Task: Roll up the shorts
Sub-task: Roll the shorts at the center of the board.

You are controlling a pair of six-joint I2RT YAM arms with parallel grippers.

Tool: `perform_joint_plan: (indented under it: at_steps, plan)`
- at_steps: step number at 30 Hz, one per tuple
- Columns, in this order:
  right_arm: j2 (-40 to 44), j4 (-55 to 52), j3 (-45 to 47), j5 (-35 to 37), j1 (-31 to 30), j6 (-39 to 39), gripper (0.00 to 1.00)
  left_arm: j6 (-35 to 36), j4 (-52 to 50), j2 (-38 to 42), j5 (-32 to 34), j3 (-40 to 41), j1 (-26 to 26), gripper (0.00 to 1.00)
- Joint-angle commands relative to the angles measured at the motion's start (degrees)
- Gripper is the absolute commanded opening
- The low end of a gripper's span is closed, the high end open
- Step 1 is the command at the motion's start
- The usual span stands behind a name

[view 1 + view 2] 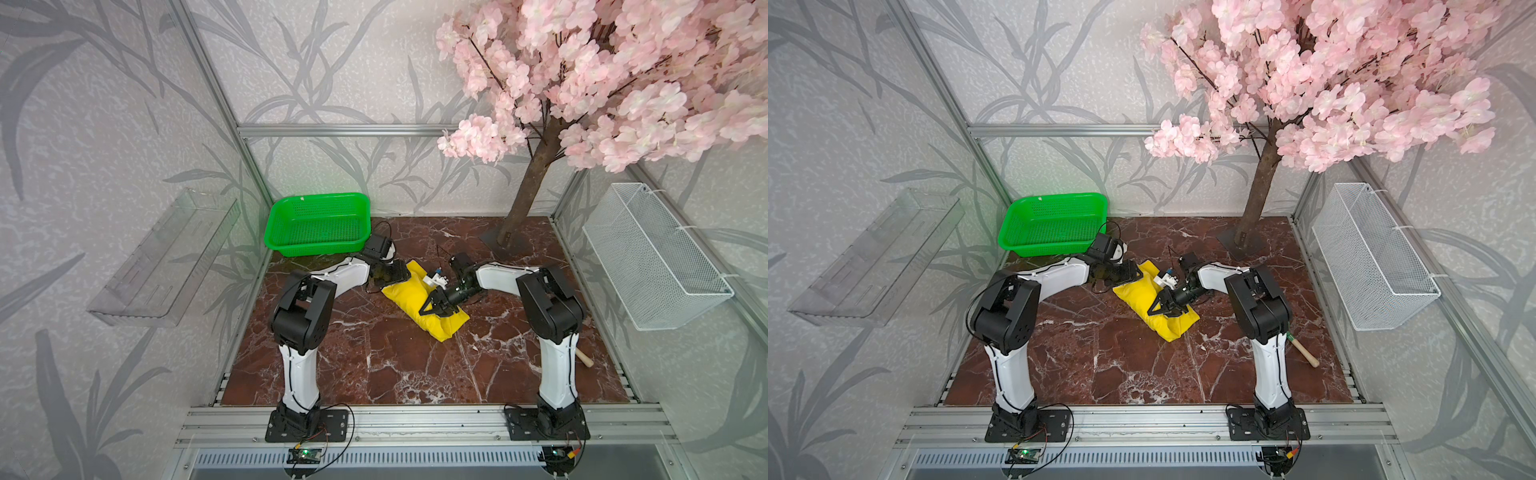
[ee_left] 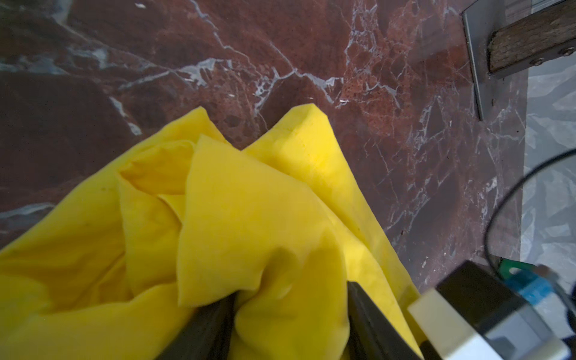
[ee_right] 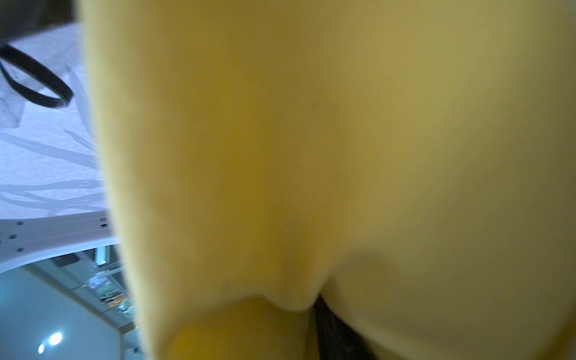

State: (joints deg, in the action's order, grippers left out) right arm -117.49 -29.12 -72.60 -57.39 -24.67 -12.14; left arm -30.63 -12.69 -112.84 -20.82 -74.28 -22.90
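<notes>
Left wrist view puts you right at the left pincer (image 2: 290, 311): its two black fingers (image 2: 212, 324) stand apart, and a soft bulge of the shorts (image 2: 249, 202) fills the gap between them. You cannot tell whether they press that fabric. In both top views this pincer sits low at the corner of the shorts nearest the green basket (image 1: 318, 199), just off the basket's near right corner.

The right pincer (image 1: 426, 306) lies on top of the shorts, farther from the green basket than the left one. In the right wrist view blurred yellow cloth covers almost everything and only a dark sliver of one finger (image 3: 330, 330) shows. The top views show that this pincer is partly open.

The shorts lie bunched into a thick, rough yellow bundle on the red marble counter (image 1: 374, 365). They are to the right of the green basket and nearer the arm bases, close to it but not touching.

The tree trunk (image 1: 528, 187) stands well to the right of the basket. A wooden handle (image 1: 1306, 353) lies farther right again and much nearer the arm bases, partly hidden by the right arm.
</notes>
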Motion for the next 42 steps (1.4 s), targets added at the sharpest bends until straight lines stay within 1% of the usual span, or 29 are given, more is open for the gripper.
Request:
perform_joint_plan:
  at_steps: [1, 3, 5, 7, 10, 13, 17, 18, 19, 23, 26, 27, 29, 31, 33, 36, 38, 40, 41, 42]
  plan:
    - [6.15, -3.97, 0.99, 12.05, 0.93, 1.53, 0.46, 0.38, -5.75, -3.08, 4.35, 1.48, -0.22, 0.59]
    - [10.43, -4.74, 1.57, 15.63, 0.91, 2.16, 0.50, 0.40, -5.70, -3.17, 4.58, 1.51, -0.26, 0.59]
    - [15.18, -5.44, 2.57, 20.90, 0.74, 2.68, 0.55, 0.20, -5.76, -3.34, 4.73, 1.25, -0.31, 0.59]
    - [19.53, -7.04, 2.99, 28.84, -0.81, 4.53, 0.58, 0.12, -5.90, -3.40, 4.93, 0.91, -0.31, 0.59]
    - [26.74, -6.97, 4.28, 39.97, -6.39, 7.14, 0.62, -0.10, -6.19, -3.77, 4.75, 0.08, -0.40, 0.59]
    - [30.49, -3.23, 6.68, 50.38, -13.52, 8.64, 0.66, -0.28, -6.57, -4.40, 4.73, -0.90, -0.57, 0.59]
    - [31.88, 5.44, 10.49, 60.94, -21.82, 9.60, 0.66, -0.63, -7.14, -5.28, 4.52, -1.89, -0.57, 0.59]
    - [31.72, 7.46, 11.35, 63.64, -23.70, 9.85, 0.69, -0.66, -7.35, -5.60, 4.24, -2.27, -0.57, 0.59]
    - [31.70, 9.71, 12.19, 64.81, -25.08, 9.99, 0.69, -0.74, -7.59, -5.92, 3.91, -2.57, -0.57, 0.59]
    - [30.03, 16.83, 15.10, 65.10, -26.31, 11.03, 0.69, -0.41, -9.06, -8.13, 2.26, -4.74, -0.57, 0.59]
    - [26.10, 17.26, 14.03, 70.06, -26.25, 9.51, 0.68, -0.40, -9.55, -8.80, 1.92, -5.46, -0.66, 0.59]
    - [24.51, 16.92, 13.21, 70.63, -25.68, 8.62, 0.67, -0.29, -9.63, -8.88, 2.03, -5.52, -0.66, 0.59]
    - [22.77, 16.16, 11.99, 69.23, -22.95, 4.97, 0.65, -0.13, -10.02, -8.77, 2.81, -5.83, -0.71, 0.59]
    - [22.34, 15.83, 11.03, 64.06, -19.17, 1.45, 0.66, 0.09, -10.55, -8.92, 3.33, -6.20, -0.75, 0.59]
    - [22.07, 16.64, 10.45, 59.70, -16.72, -0.42, 0.69, 0.19, -10.77, -8.90, 3.37, -6.48, -0.75, 0.59]
    - [20.64, 13.61, 7.45, 52.50, -13.95, -2.97, 0.76, 0.27, -10.99, -8.98, 3.68, -6.91, -0.84, 0.59]
    - [20.20, 9.61, 4.27, 46.30, -12.28, -4.40, 0.76, 0.45, -11.60, -9.24, 4.13, -7.57, -0.92, 0.59]
    - [20.20, 9.79, 3.44, 40.24, -10.80, -5.50, 0.78, 0.55, -12.00, -9.24, 4.61, -8.13, -0.97, 0.60]
    - [20.44, 10.05, 3.23, 38.77, -10.35, -5.30, 0.81, 0.62, -12.16, -9.25, 4.77, -8.44, -1.01, 0.60]
    - [20.79, 9.55, 2.73, 38.83, -10.27, -4.79, 0.95, 0.58, -12.42, -9.25, 4.97, -8.75, -1.01, 0.60]
